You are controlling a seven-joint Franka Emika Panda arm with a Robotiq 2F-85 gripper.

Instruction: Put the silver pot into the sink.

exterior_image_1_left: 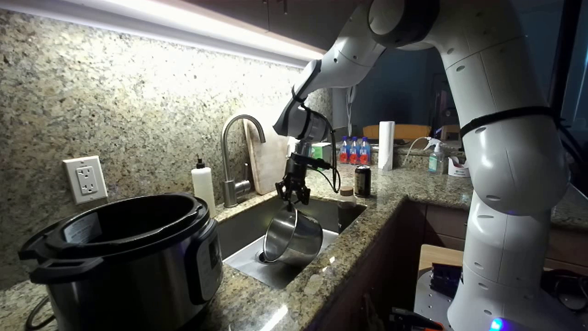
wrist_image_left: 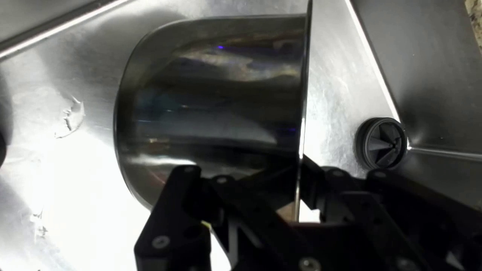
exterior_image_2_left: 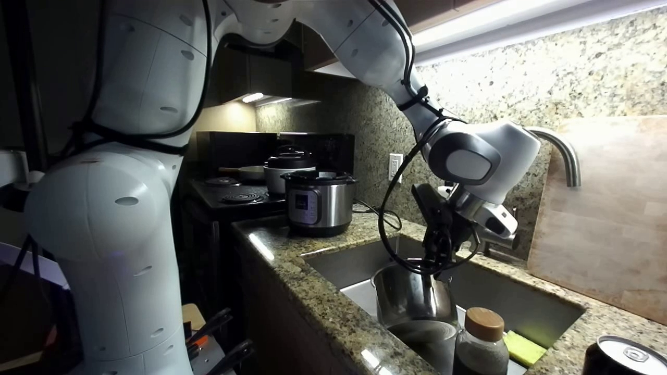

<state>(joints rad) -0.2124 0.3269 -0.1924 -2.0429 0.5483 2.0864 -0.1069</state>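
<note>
Looks close to done. In an exterior view, near the middle of the frame, silver pot point(exterior_image_1_left: 296, 236) down inside the sink point(exterior_image_1_left: 243, 227), below the level of the worktop point(exterior_image_1_left: 250, 294), tipped well over, open mouth toward the left. In the wrist view, same pot on its side across the middle, mouth to the right, drain point(wrist_image_left: 384, 145) farther right and apart from it.

Pincer point(wrist_image_left: 300, 178) closed tight on the pot's rim at the lower middle of the wrist view, jaws on either side of the thin steel; nothing else visible in the grip.

Done, judging by position: entry into the sink. Probably yet to come: settle the pot on the sink floor, let go of the rim, lift clear without catching the edge.

Cannot tell about contact between pot and sink floor: perhaps leaning there, perhaps hanging from the grip. Hard to read in an exterior view: grey curved patch point(exterior_image_2_left: 424, 333) beneath the pot, maybe base, maybe reflection. Inside of the pot out of sight in the wrist view. Wooden-lidded jar point(exterior_image_2_left: 481, 344) at the lower right of an exterior view, covering part of the sink and cut off by the edge; yellow-green sponge point(exterior_image_2_left: 525, 348) partly behind it, black can point(exterior_image_2_left: 628, 357) cropped in the corner. At the left edge of the wrist view, dark shape point(wrist_image_left: 2, 148) too cropped for naming.
</note>
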